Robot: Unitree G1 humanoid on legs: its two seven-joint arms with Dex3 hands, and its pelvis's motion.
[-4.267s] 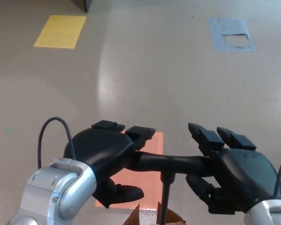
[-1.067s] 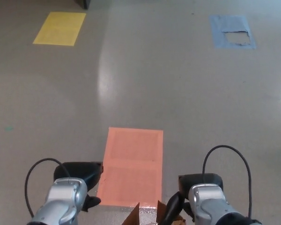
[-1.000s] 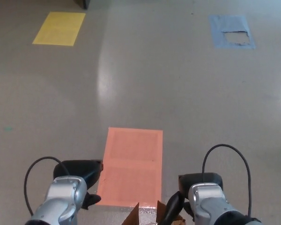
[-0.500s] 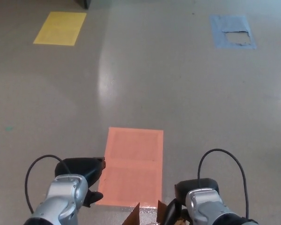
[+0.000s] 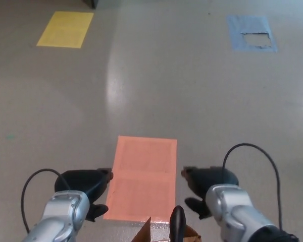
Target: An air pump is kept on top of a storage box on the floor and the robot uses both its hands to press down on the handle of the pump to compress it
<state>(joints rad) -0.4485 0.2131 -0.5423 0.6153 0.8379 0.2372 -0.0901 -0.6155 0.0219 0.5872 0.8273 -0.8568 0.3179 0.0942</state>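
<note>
Only the top of the air pump [image 5: 178,221] shows, a black rounded piece poking up at the bottom edge between my arms. Brown corners of the storage box [image 5: 143,234] peek in beside it. My left hand [image 5: 85,182] hovers low at the left, well apart from the pump top, thumb and fingers spread with nothing in them. My right hand [image 5: 208,182] sits to the right of and above the pump top, off it, fingers apart and empty. The rest of the pump and box lies below the picture.
An orange rectangle [image 5: 144,176] is marked on the grey floor just beyond the box. Farther off lie a yellow rectangle [image 5: 65,29] at the left and a torn blue one [image 5: 251,33] at the right. Black cables loop from both wrists.
My right hand has dropped and swung to the right, off the pump's black top, which now stands uncovered. The left hand has also dropped and moved out to the left.
</note>
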